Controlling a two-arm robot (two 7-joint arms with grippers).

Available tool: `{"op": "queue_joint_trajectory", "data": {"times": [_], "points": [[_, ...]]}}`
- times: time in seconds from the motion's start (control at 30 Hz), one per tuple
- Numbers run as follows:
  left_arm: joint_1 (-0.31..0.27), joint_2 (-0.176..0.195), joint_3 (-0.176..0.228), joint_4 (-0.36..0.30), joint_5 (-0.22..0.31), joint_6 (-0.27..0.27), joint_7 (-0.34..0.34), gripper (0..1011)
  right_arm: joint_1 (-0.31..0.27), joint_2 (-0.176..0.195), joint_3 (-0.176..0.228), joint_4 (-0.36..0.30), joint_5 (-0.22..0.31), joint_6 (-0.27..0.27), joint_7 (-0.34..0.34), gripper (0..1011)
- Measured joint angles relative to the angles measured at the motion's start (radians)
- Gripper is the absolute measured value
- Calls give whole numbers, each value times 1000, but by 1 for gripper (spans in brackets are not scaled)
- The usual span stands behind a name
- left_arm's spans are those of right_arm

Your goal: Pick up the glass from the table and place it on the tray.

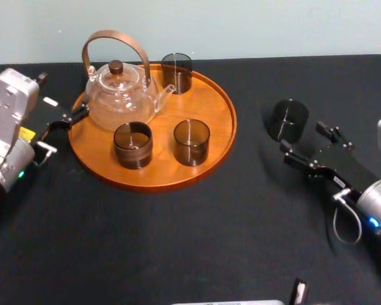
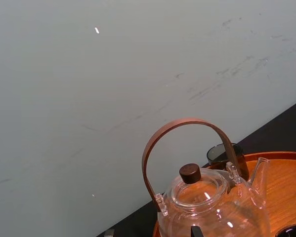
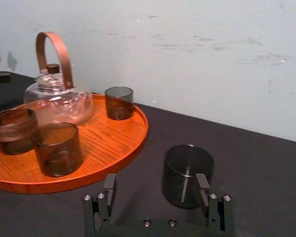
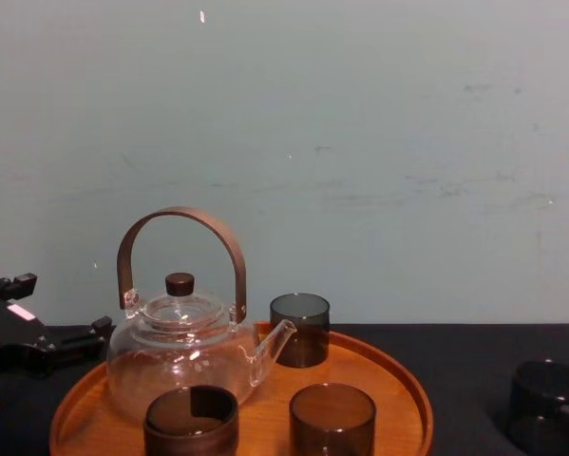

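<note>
Plainly the step in hand is the reach for the glass (image 1: 288, 119); this dark tumbler stands upright on the table (image 1: 209, 241), to the right of the tray (image 1: 212, 105) and apart from its rim. The right gripper (image 1: 314, 147) lies low over the table, just near and right of the glass, jaws spread wide and holding nothing. In the right wrist view the glass stands just ahead of the fingers (image 3: 203, 190); it is not centred in the gap but sits toward one of them.

A good grasp probably begins with a small sideways correction, so that the glass comes to the middle of the gap before the gripper goes forward; otherwise that finger may nudge the wall and push or tip the glass. The pads should then pass either side at about mid-height and close gently, since smooth glass is likely to slip under a hard or off-centre squeeze.

The tray already carries a teapot (image 1: 120, 95) and three other glasses (image 1: 191, 142); the bare wood on its right side looks the safest landing place, reached with a lift high enough to clear the rim.

The left gripper (image 1: 60, 132) sits idle at the tray's left edge, jaws apart and empty.
</note>
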Motion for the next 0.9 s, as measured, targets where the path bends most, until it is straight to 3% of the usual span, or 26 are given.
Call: {"op": "queue_joint_trajectory", "data": {"times": [0.53, 0.9], "points": [[0, 0, 0, 0, 0, 0, 0, 1001, 25, -4, 46, 51, 14, 21, -11, 1002], [0, 0, 0, 0, 0, 0, 0, 1001, 109, -9, 24, 128, 28, 53, 20, 1002]]}}
